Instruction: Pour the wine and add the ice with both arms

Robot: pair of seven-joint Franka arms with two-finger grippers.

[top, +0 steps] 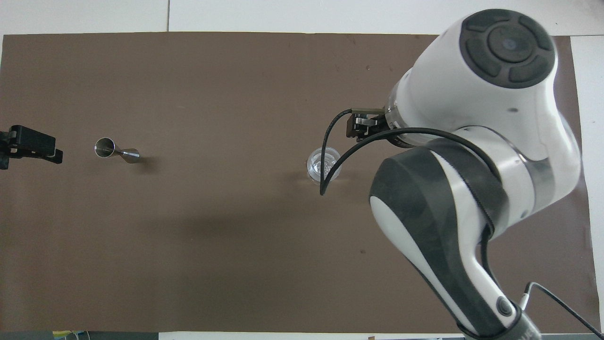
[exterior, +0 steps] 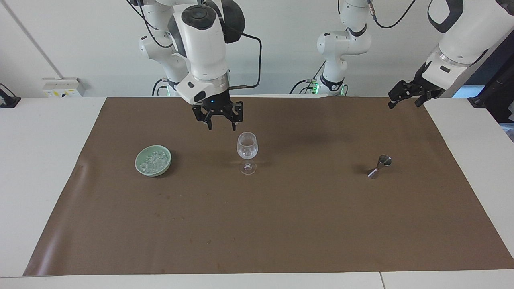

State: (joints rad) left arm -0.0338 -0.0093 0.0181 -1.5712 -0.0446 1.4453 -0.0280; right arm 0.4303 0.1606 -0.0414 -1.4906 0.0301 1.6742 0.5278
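Observation:
A clear wine glass [exterior: 247,149] [top: 323,164] stands upright mid-mat with ice [exterior: 247,153] in its bowl. More ice [exterior: 153,160] fills a pale green bowl [exterior: 141,168] toward the right arm's end. My right gripper [exterior: 221,127] hangs open and empty in the air, over the mat between glass and bowl, closer to the glass. From overhead, the right arm [top: 472,156] covers the bowl and most of that gripper. My left gripper [exterior: 403,100] [top: 29,147] waits open above the mat's edge at the left arm's end. Wine is out of view.
A steel jigger [exterior: 379,165] [top: 115,151] stands upright on the brown mat [exterior: 257,224] toward the left arm's end. White tabletop [exterior: 40,160] borders the mat on three sides.

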